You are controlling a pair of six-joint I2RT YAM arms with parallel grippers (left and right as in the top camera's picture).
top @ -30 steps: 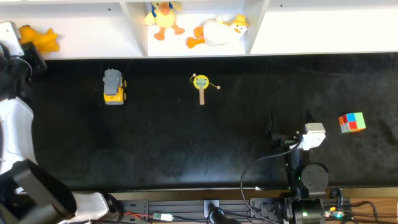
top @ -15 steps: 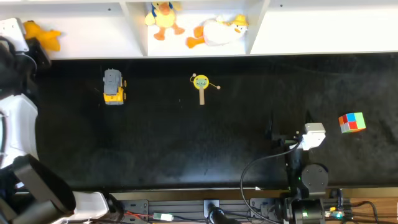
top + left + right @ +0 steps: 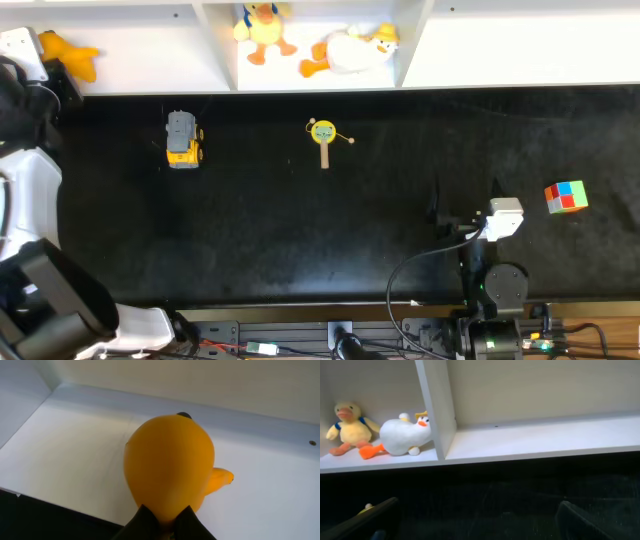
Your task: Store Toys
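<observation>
My left gripper (image 3: pixel 167 519) is shut on an orange duck toy (image 3: pixel 170 462), held over the floor of the white shelf's (image 3: pixel 150 60) left compartment. From above, the orange duck (image 3: pixel 72 55) sits at the far left of the shelf with the left gripper (image 3: pixel 60 75) at its left side. A yellow toy truck (image 3: pixel 183 138), a yellow rattle (image 3: pixel 323 138) and a multicoloured cube (image 3: pixel 565 196) lie on the black mat. My right gripper (image 3: pixel 465 207) stands open near the front right, left of the cube. In its own view the right gripper (image 3: pixel 477 506) holds nothing.
A yellow duck plush (image 3: pixel 262 25) and a white goose plush (image 3: pixel 352 50) occupy the middle shelf compartment. Both the duck plush (image 3: pixel 347 422) and the goose plush (image 3: pixel 402 436) show beside the divider (image 3: pixel 437 407). The right compartment (image 3: pixel 545 435) holds nothing.
My left gripper carried the orange duck slightly up and to the right, deeper into the left compartment, then nearly stopped. The right arm stayed still.
</observation>
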